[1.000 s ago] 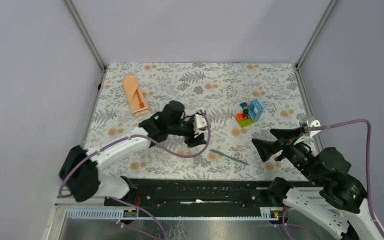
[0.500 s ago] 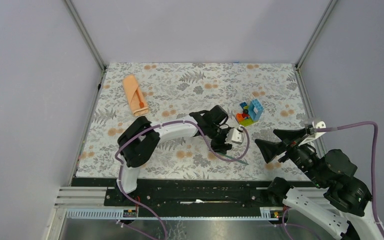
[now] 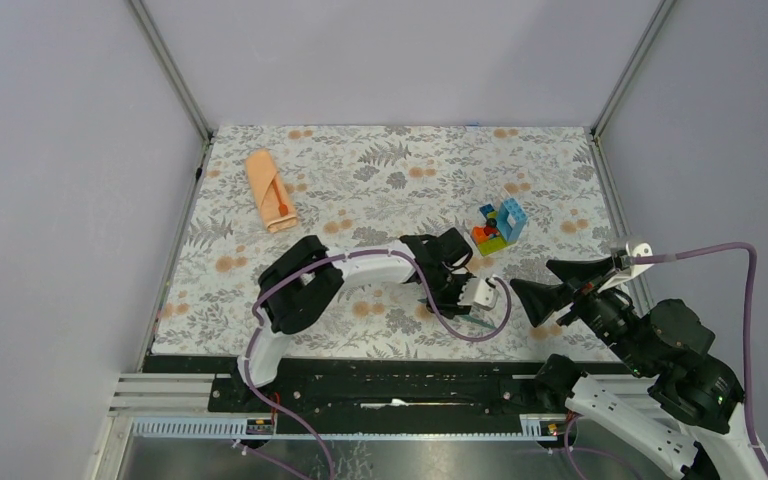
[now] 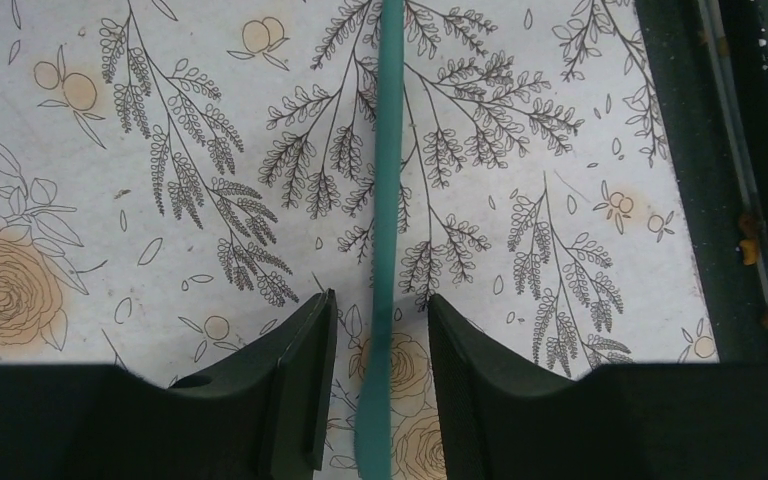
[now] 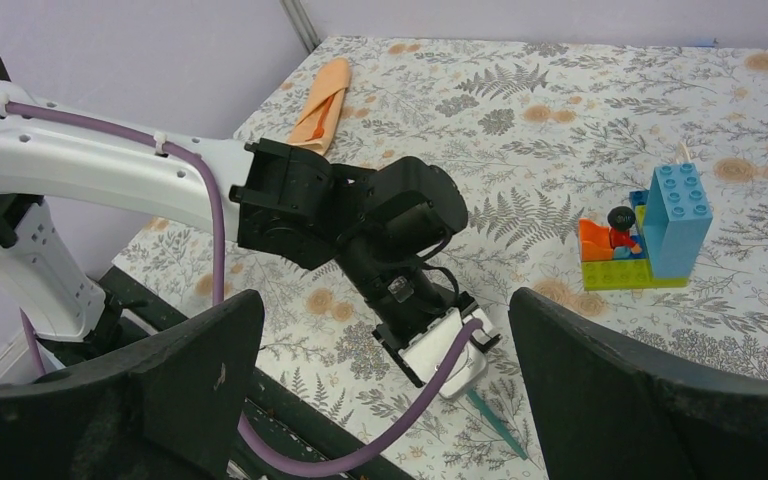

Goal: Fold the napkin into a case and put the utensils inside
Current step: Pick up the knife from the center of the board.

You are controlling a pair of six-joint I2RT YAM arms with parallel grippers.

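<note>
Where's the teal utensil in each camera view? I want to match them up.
Top external: the teal utensil lies at the near edge of the mat, mostly under the left gripper.
Left wrist: the utensil runs up the centre, between the open fingers.
Right wrist: only its tip shows, bottom centre, below the left gripper.
Shared landmark: the left gripper straddling it.

Two white-and-black arms sharing one black rail point(image 3: 390, 385)
The left arm point(image 3: 360, 266), bolted at the rail's left part, is showing white shells between chunky black joints, with a purple cable point(image 5: 217, 240) trailing to a white wrist block point(image 3: 480, 292). The right arm point(image 3: 660, 345), at the rail's right end, is wearing the same colours (its own purple cable arching above it). The left gripper point(image 4: 380, 310) and right gripper point(image 5: 385, 310) are both carrying matte black, wedge-shaped fingers point(image 4: 300, 380).
</note>
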